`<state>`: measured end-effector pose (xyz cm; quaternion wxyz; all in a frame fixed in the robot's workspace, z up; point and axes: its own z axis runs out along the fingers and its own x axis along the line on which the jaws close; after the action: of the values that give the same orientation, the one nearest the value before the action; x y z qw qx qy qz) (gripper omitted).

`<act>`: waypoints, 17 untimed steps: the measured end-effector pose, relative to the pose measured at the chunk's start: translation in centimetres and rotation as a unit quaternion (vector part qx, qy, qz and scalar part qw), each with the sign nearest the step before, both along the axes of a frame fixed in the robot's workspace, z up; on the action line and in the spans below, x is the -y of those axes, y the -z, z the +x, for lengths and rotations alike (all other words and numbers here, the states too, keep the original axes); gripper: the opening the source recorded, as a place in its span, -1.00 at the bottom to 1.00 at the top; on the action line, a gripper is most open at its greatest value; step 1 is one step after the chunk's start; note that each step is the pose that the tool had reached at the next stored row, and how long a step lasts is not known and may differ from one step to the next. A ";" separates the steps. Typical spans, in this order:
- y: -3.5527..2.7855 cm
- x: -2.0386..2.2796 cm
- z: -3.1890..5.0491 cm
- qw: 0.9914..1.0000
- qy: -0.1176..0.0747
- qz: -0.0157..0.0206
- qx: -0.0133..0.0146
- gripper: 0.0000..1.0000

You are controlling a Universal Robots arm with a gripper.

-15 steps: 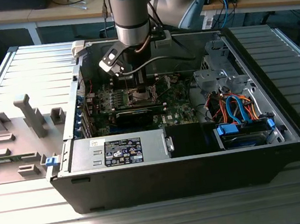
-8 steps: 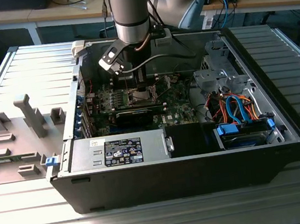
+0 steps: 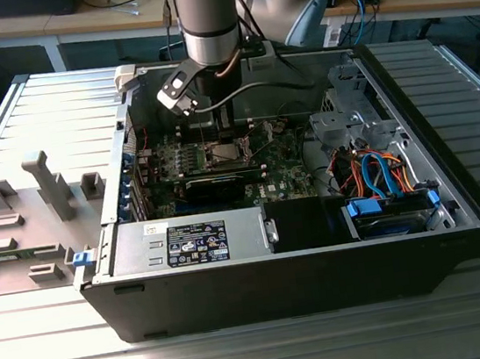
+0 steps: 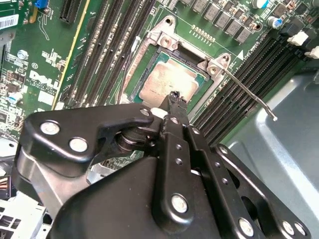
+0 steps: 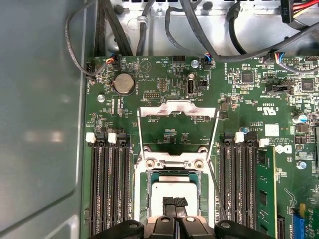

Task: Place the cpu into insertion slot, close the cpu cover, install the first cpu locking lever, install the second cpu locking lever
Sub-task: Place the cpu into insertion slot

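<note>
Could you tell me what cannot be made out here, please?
First wrist view: the black gripper hides one edge of the silvery-grey square cpu.
Second wrist view: the gripper covers part of the silver-rimmed insertion slot.
Exterior view: the slot is too small to judge.

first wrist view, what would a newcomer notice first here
The shut black end effector hangs right over the cpu, which lies in the insertion slot. Beyond it the cpu cover stands flipped open. In the exterior view all this sits inside an open computer case.
</note>
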<state>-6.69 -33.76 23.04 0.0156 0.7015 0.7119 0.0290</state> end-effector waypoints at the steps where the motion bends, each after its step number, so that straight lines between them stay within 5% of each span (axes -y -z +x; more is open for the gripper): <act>1: -0.07 0.00 0.00 1.000 0.000 0.000 0.000 -0.79; 17: -2.62 0.00 0.00 1.000 0.000 0.000 0.000 -0.79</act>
<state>-6.69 -33.76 25.66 0.0156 0.7015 0.7119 0.0291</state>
